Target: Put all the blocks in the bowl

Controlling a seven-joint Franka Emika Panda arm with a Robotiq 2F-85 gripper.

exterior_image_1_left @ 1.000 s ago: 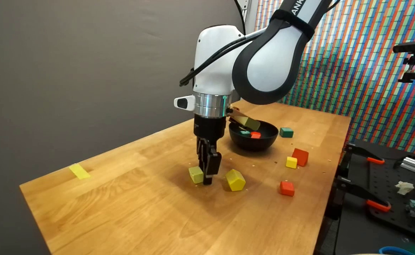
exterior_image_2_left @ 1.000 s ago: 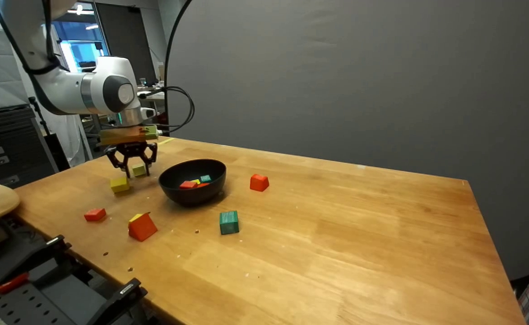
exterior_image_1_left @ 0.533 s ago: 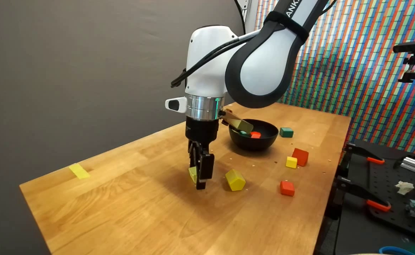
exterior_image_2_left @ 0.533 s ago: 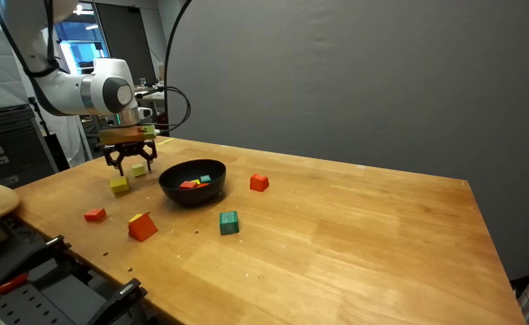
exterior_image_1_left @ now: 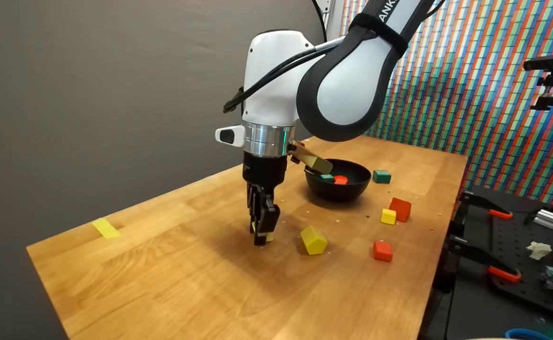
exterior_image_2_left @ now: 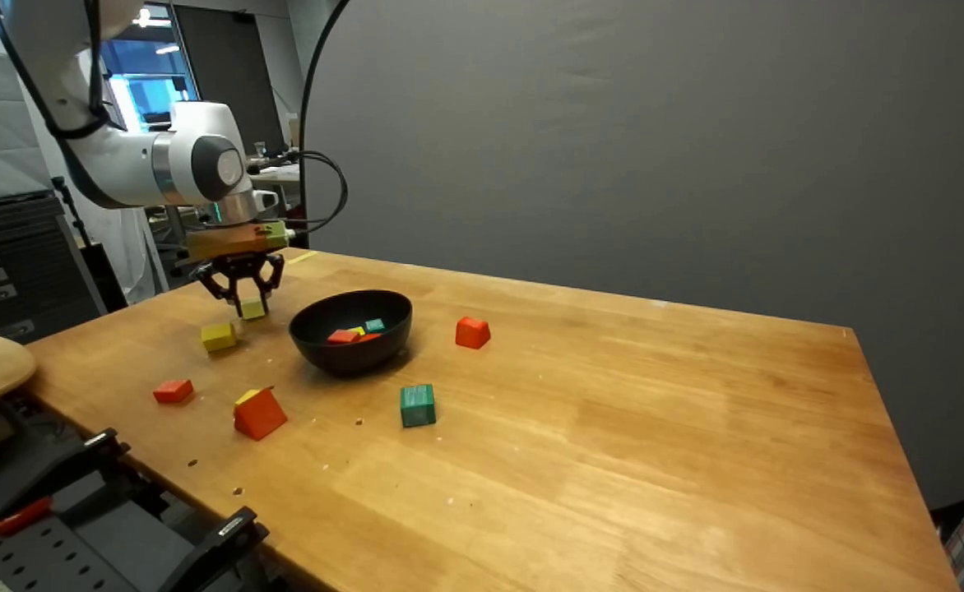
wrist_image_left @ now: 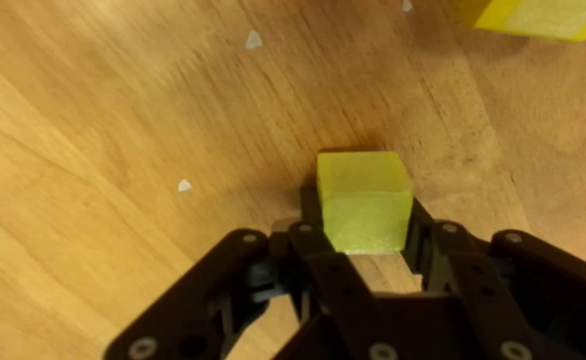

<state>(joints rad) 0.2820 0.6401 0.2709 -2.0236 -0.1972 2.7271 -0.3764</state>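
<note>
The pale block (wrist_image_left: 365, 202) sits between the two fingers (wrist_image_left: 319, 245), at their tips, and the gripper (wrist_image_left: 363, 214) looks clamped on two opposite faces. Being close to a cube, it has no long axis to line up. It is down at the table (wrist_image_left: 73, 260); whether touching or barely off it, I cannot tell. The coming move turns, I judge, on the bowl (exterior_image_2_left: 349, 355): in that exterior view it lies near, to the picture's right of the fingers, so a lift above its rim and a sideways carry should serve (the yellow block (wrist_image_left: 545, 15) seems off that line).

The wrist view shows the grip plainly but no bowl. In an exterior view a finger hides most of the pale block, yet the small yellow block (exterior_image_1_left: 388, 216) just beside the red wedge (exterior_image_1_left: 401, 209) shows well. A lone red block (exterior_image_2_left: 472, 333) past the bowl appears only in an exterior view, where yellow also shows inside the bowl among red and green.
</note>
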